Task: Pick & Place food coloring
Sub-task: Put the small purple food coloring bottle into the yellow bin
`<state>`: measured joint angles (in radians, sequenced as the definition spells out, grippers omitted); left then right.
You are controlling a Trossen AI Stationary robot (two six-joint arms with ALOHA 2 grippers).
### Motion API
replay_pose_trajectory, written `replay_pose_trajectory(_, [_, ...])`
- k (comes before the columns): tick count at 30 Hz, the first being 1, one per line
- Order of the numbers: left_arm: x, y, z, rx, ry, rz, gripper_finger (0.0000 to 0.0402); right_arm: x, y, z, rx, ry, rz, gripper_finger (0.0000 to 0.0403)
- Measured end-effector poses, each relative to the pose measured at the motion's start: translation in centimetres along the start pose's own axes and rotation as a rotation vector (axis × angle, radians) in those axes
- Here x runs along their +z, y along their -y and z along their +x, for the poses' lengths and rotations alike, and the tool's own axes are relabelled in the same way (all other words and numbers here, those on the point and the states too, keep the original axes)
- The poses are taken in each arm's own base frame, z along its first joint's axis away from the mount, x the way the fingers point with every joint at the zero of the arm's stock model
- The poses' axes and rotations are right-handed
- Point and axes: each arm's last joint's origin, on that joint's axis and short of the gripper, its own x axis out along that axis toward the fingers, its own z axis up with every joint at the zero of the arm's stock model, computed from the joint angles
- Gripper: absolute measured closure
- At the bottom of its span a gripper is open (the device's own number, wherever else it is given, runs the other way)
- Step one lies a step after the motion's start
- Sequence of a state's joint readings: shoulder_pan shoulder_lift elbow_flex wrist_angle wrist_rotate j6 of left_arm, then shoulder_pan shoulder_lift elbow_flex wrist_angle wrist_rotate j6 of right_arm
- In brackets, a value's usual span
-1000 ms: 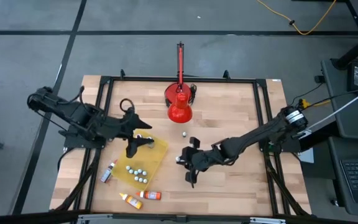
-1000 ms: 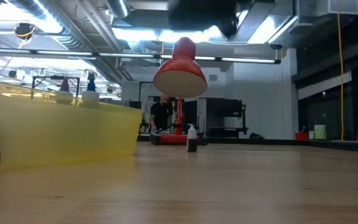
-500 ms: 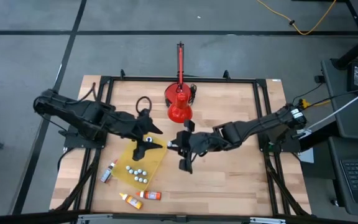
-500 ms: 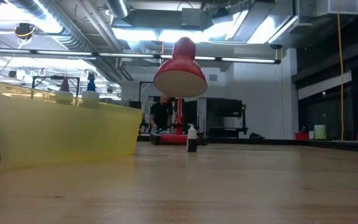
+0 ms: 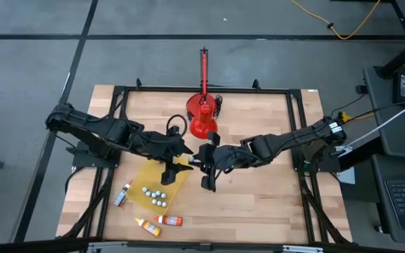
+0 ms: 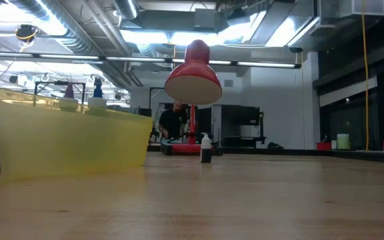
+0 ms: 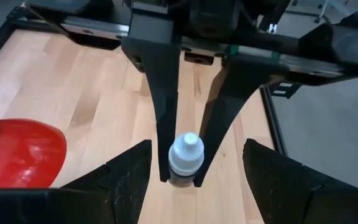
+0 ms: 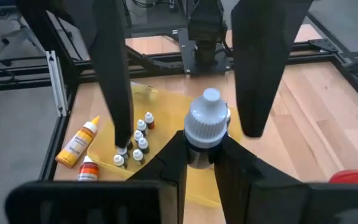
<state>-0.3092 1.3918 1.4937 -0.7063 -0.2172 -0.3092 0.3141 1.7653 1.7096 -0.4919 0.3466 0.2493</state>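
The food coloring bottle (image 8: 205, 127), dark with a white cap, sits in my right gripper (image 8: 201, 168), which is shut on it above the table's middle (image 5: 202, 167). My left gripper (image 7: 196, 149) is open and faces it from the table's left (image 5: 177, 163). Its fingers (image 8: 114, 81) stand on either side of the bottle without touching it. Several more small bottles stand in the yellow tray (image 5: 174, 184). Another dark bottle (image 6: 206, 148) stands on the table. My right gripper pinches the bottle's dark body just below the white cap (image 7: 183, 178) between its two fingertips. The fingers (image 7: 164, 106) come slanting down from the table's right. The bottle stands upright, cap up, lifted clear of the table.
A red cone-shaped object with an upright rod (image 5: 202, 121) stands just beyond the grippers toward the far edge. Three larger orange and red bottles (image 5: 146, 226) (image 5: 171, 220) (image 5: 123, 193) lie near the tray by the near-left corner. A black frame (image 5: 297, 140) borders the table.
My left gripper has swung toward the table's right, across the tray, up to the right gripper. My right gripper has carried the bottle toward the table's left and far edge, meeting it. The bottle now sits between the left gripper's open fingers.
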Motion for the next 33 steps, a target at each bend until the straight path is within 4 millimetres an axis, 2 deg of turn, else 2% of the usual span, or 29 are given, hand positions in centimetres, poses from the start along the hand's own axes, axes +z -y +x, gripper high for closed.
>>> replay_pose_trajectory(7, [0.04, -0.35, 0.45, 0.034, -0.001, -0.036, 0.0178, 0.01, 0.01, 0.0, -0.002, 0.001, 0.003, 0.0336])
replay_pose_trajectory(21, [0.14, -0.59, 0.44, 0.043, 0.004, -0.062, 0.0319, -0.09, 0.06, 0.0, -0.026, -0.002, -0.021, 0.0336])
replay_pose_trajectory(24, [0.18, -0.57, 0.42, 0.04, 0.008, -0.062, 0.0338, -0.11, 0.04, 0.01, -0.017, -0.005, -0.023, 0.0332])
replay_pose_trajectory(28, [0.19, -0.53, 0.42, 0.033, 0.008, -0.068, 0.0339, -0.13, -0.05, 0.0, 0.021, -0.014, -0.054, 0.0301])
replay_pose_trajectory(33, [-0.14, -0.02, 0.2, 0.061, 0.005, -0.057, 0.0338, -0.34, -0.07, -0.3, 0.073, -0.056, -0.019, 0.022])
